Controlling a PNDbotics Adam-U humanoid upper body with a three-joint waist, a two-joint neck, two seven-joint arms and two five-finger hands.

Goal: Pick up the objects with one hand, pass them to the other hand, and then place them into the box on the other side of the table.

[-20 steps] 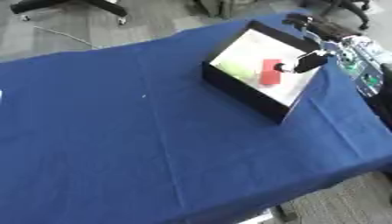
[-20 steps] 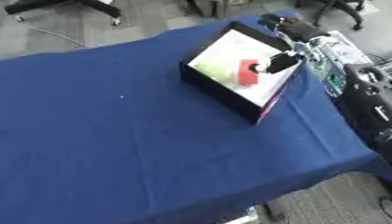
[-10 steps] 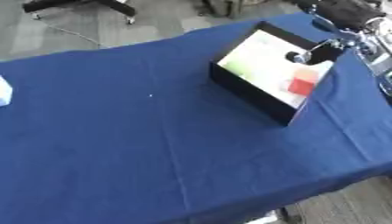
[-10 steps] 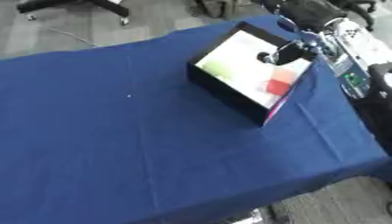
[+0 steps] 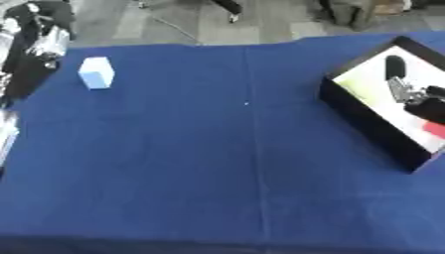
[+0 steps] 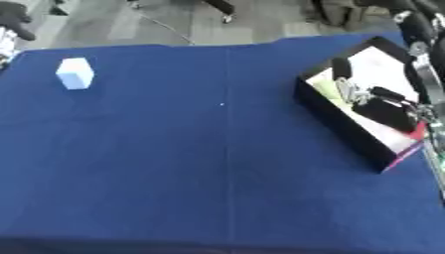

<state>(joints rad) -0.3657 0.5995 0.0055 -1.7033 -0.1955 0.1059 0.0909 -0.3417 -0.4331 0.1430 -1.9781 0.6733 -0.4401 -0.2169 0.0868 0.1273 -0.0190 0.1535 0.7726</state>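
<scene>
Hovering over the box [image 6: 347, 124], the right hand [image 6: 382, 106] has its fingers open and holds nothing, so withdrawing should leave the red object [image 5: 434, 130] in the box.

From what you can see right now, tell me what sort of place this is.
Probably a robot lab or office test area: a table under a blue cloth holds a black box and a pale blue block, grey floor lies beyond, and the right robot hand is over the box.
</scene>
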